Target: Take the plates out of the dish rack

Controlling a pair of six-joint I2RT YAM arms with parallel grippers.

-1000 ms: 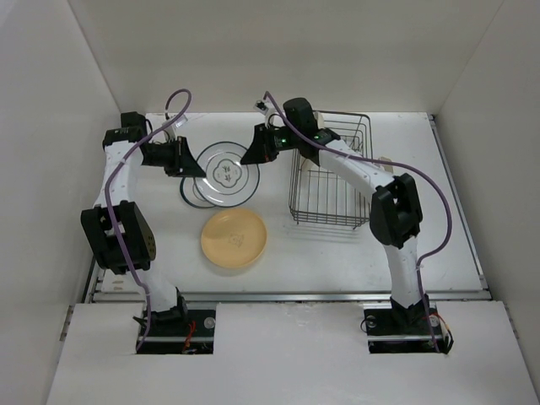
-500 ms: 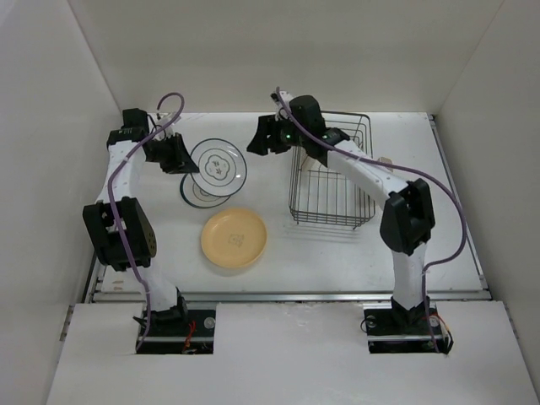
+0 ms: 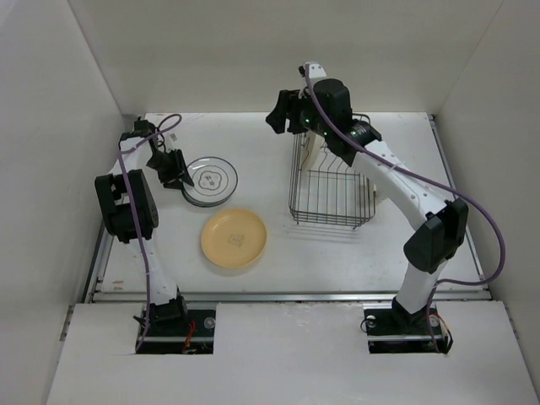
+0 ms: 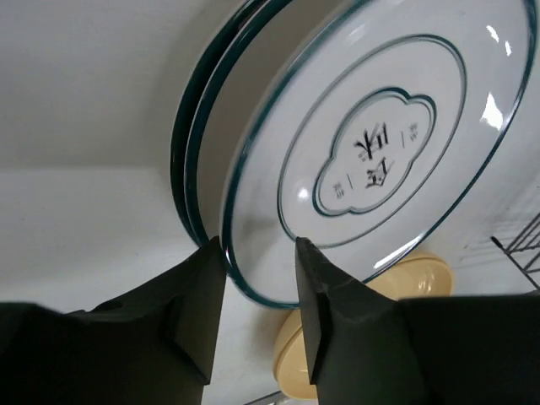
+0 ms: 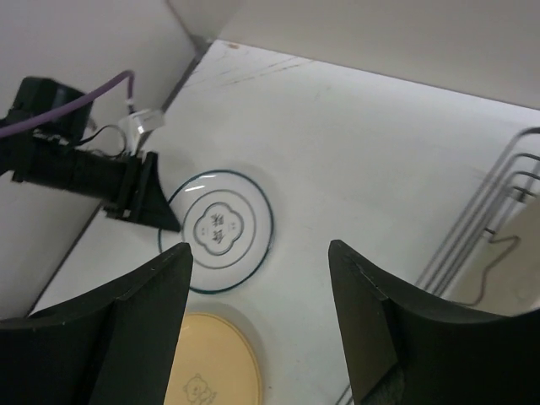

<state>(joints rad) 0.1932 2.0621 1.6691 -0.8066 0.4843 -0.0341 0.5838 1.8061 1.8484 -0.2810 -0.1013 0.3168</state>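
My left gripper (image 3: pixel 180 175) (image 4: pixel 259 283) is opening at the near-left rim of a white plate (image 3: pixel 213 179) (image 4: pixel 380 143) with a dark ring. It is letting go of that plate, almost flat on a second white plate (image 3: pixel 192 200) (image 4: pixel 196 126) lying on the table. A yellow plate (image 3: pixel 234 239) (image 4: pixel 418 274) lies flat in front of them. My right gripper (image 3: pixel 281 116) (image 5: pixel 259 249) is open and empty, high above the table beside the far-left corner of the dish rack (image 3: pixel 331 181) (image 5: pixel 489 211). A pale upright shape (image 3: pixel 313 153) stands in the rack's far-left part; I cannot tell whether it is a plate.
White walls close in the table on the left, back and right. The right arm's links cross over the rack's right side. The table's front edge (image 3: pixel 287 295) runs just beyond the arm bases.
My left gripper has lowered the tilted white plate down and left onto the other white plate. My right gripper has moved right and up, away from the plates, toward the rack's far corner.
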